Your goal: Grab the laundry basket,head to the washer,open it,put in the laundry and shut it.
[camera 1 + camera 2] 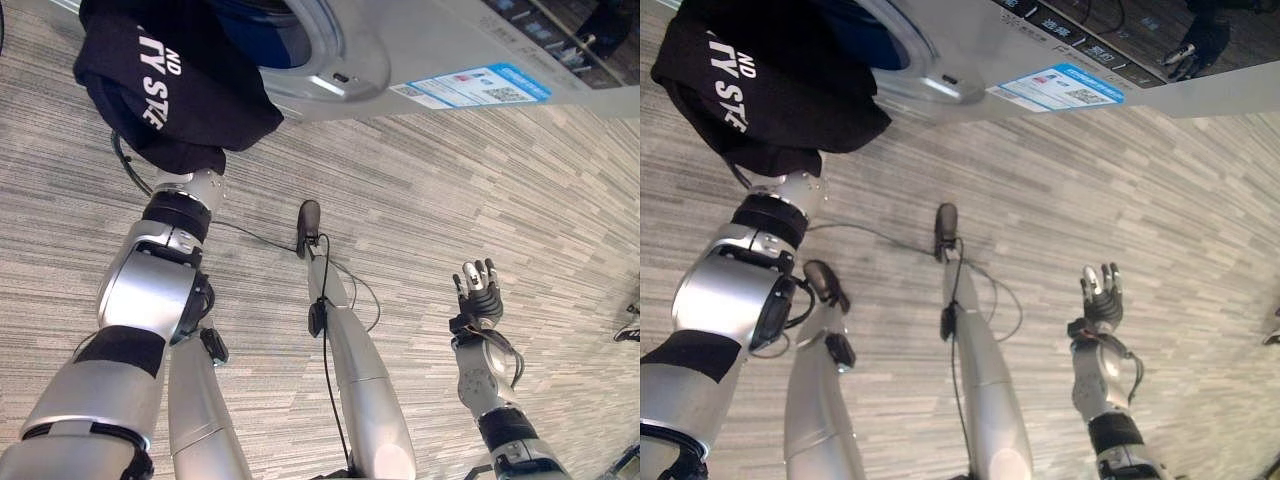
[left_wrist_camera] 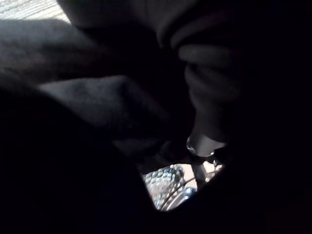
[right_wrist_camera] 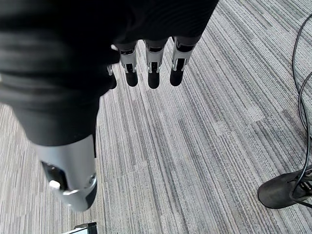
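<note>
Step in hand: loading. By my reading, the garment is about to go through the washer's opening.
Laundry: a black garment with white lettering [image 1: 165, 85] hangs draped over the end of the left arm, at the far left, right against the washer's round door ring [image 1: 345, 55].
Washer: grey-fronted washer [image 1: 470, 45] across the far side; blue shows inside the ring, so the door looks open.
Left hand: buried under the cloth; I cannot tell how its fingers are set.
Right hand: right hand [image 1: 478, 292] is raised near right over bare carpet, fingers straight and relaxed, holding nothing.
Doing it well: push the bundle deep past the ring, so that no sleeve trails over the lip, and free the fingers only once the cloth is inside. The free hand could tuck in stragglers.
Left wrist view: dark folds up close, with a small gap onto something bright beyond.
Right wrist view: straight fingers [image 3: 153, 73] over striped grey carpet [image 3: 204, 146].
</note>
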### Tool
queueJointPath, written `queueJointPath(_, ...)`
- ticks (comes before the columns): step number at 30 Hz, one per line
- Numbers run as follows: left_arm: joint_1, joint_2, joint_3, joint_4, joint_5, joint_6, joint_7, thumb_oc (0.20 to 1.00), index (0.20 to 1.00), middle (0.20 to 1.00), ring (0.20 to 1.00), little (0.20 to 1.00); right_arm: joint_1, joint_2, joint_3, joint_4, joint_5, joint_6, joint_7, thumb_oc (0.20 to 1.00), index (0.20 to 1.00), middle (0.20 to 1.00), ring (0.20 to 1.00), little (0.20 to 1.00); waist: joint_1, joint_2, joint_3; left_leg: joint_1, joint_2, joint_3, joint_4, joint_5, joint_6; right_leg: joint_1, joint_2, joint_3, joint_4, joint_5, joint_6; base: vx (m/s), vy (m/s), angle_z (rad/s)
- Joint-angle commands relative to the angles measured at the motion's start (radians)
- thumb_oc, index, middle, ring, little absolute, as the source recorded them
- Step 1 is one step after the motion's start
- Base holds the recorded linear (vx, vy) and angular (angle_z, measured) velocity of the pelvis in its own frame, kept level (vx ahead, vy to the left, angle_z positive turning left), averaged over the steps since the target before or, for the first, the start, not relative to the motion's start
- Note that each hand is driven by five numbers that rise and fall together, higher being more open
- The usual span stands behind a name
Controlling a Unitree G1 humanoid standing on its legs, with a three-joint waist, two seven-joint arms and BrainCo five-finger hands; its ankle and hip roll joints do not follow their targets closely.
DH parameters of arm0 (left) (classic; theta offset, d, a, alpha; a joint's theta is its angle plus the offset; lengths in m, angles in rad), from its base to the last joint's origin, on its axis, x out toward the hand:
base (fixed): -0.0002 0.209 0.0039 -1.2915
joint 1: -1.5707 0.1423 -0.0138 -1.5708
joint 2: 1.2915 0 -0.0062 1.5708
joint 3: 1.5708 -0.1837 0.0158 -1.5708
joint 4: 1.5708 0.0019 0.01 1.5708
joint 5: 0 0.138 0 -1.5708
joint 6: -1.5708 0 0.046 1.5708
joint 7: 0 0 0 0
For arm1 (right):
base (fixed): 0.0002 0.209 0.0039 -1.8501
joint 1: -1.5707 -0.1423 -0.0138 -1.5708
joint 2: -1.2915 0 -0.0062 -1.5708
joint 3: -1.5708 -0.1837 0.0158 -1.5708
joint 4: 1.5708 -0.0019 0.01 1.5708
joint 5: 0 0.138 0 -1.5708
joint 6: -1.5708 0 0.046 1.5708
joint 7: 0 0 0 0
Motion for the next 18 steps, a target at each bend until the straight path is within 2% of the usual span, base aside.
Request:
queueJointPath(1, -0.076, 0.082, 0.0, -0.007, 0.037, -0.009, -0.028, 0.2, 0.2, 0.2, 0.2, 0.2, 0.096, -0.074, -0.055, -0.054, 0.04, -0.042, 0.008, 1.0, 1.0, 1.0, 1.0, 1.0, -0.061, 0.063, 0.0, 0.158, 0.051, -0.067, -0.107, -0.044, -0.028, -0.003, 0.018, 0.118, 0.237, -0.297, 0.073, 0.04, -0.103, -0.03)
queueJointPath(9, -0.177, 0.155, -0.065, 0.038, 0.04, 0.025, -0.057, 0.2, 0.2, 0.2, 0.2, 0.2, 0.126, -0.104, -0.076, -0.074, 0.041, -0.029, 0.028, 1.0, 1.0, 1.0, 1.0, 1.0, -0.08, 0.066, -0.004, 0.197, 0.078, -0.064, -0.126, -0.044, -0.047, 0.016, 0.056, 0.112, 0.234, -0.316, 0.062, 0.05, -0.095, -0.04)
queueJointPath(12, -0.241, 0.189, -0.097, 0.069, 0.045, 0.042, -0.064, 0.2, 0.2, 0.2, 0.2, 0.2, 0.153, -0.124, -0.113, -0.105, 0.038, -0.028, 0.031, 1.0, 1.0, 1.0, 1.0, 1.0, -0.09, 0.075, -0.01, 0.243, 0.081, -0.052, -0.186, -0.019, -0.062, 0.041, 0.077, 0.112, 0.203, -0.318, 0.061, 0.07, -0.096, -0.03)
queueJointPath(18, -0.304, 0.214, -0.141, 0.114, 0.078, 0.082, -0.073, 0.2, 0.2, 0.2, 0.2, 0.2, 0.179, -0.157, -0.168, -0.134, 0.052, -0.026, 0.032, 1.0, 1.0, 1.0, 1.0, 1.0, -0.091, 0.089, -0.017, 0.295, 0.079, -0.038, -0.256, 0.013, -0.068, 0.058, 0.1, 0.122, 0.18, -0.326, 0.058, 0.04, -0.037, 0.0)
